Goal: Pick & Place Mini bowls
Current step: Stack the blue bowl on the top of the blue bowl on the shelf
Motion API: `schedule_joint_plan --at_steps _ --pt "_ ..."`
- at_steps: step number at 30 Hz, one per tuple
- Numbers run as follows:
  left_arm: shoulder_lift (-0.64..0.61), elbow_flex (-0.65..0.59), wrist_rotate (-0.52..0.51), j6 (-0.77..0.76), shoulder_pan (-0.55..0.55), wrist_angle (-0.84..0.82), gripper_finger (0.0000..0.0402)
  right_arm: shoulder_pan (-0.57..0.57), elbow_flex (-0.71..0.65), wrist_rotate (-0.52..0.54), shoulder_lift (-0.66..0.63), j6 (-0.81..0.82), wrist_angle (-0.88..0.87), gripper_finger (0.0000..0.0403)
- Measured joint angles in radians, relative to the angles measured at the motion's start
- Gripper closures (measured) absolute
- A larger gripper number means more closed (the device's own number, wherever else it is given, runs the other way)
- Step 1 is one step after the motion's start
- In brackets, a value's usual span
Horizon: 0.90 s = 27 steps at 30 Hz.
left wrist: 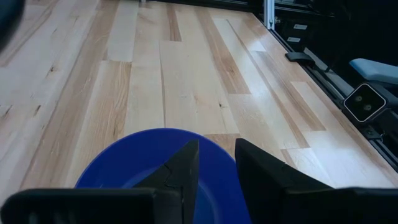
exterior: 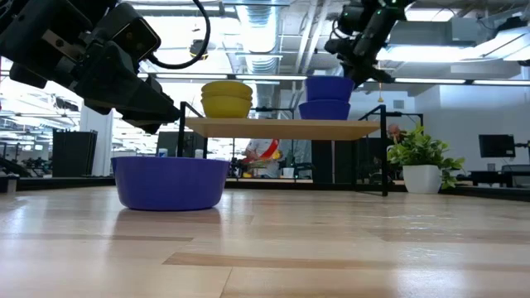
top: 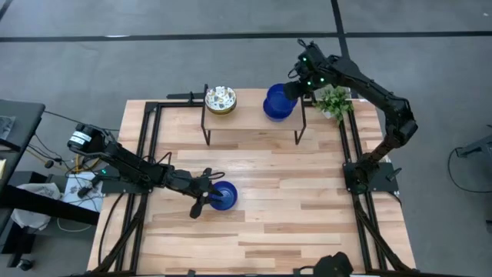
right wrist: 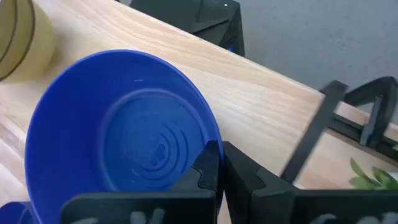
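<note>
The blue bowl (top: 223, 195) on the table looks hard, shiny and light, so I think it could slip. The thin rim is the best place to hold it. The left gripper (left wrist: 214, 163) has its fingers nearly together, above that bowl, with nothing between them. This bowl looks empty.

The right gripper (right wrist: 221, 165) pinches the rim of the top blue bowl (right wrist: 121, 127). That bowl is empty too, and it sits over another blue bowl (exterior: 329, 109) on the little shelf (top: 254, 117). The flower bowls (top: 221, 100) sit stacked farther along the shelf from those fingers.
</note>
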Motion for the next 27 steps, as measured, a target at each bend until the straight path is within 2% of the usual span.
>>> schedule_joint_plan --at_steps 8,18,27 --pt "0.000 0.000 0.000 0.000 0.000 0.000 0.0298 0.009 0.000 -0.001 0.049 -0.016 0.010 0.0403" --pt "0.000 0.000 0.000 0.000 0.000 0.000 0.0298 0.010 0.000 -0.001 0.050 -0.030 0.012 0.0400" --pt "0.000 0.000 0.000 0.000 0.000 0.000 0.0298 0.023 0.000 0.001 0.050 -0.055 0.012 0.0351"
